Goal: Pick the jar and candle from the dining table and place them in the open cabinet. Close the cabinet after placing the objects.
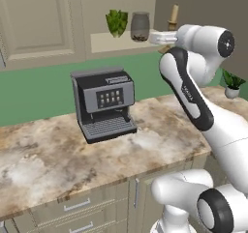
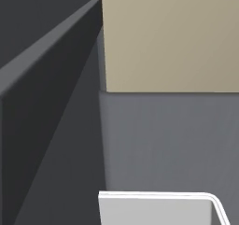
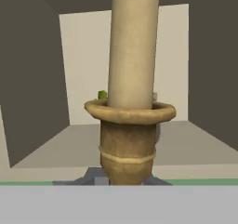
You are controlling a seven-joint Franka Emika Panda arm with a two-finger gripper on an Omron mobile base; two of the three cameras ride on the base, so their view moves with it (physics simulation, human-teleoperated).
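The candle [image 3: 132, 46], a cream stick in a brass-gold holder, stands upright right in front of the hand camera. My gripper [image 3: 123, 180] is shut on the holder's foot, with a dark fingertip on either side of it. In the left base view the candle [image 1: 173, 14] rises above my gripper [image 1: 163, 39] at the right end of the open cabinet [image 1: 109, 43]. The smoky grey jar [image 1: 140, 26] stands on the cabinet's shelf, just left of the hand. The hand view looks past the candle into the beige shelf of the cabinet [image 3: 79, 139].
A leafy green plant [image 1: 116, 21] sits on the shelf left of the jar. Below the cabinet a grey coffee machine [image 1: 104, 104] stands on a marbled counter [image 1: 43, 159] with beige drawers. Another small potted plant [image 1: 232, 84] is at the far right. Dark panels [image 2: 51, 126] are close on the right base view's side.
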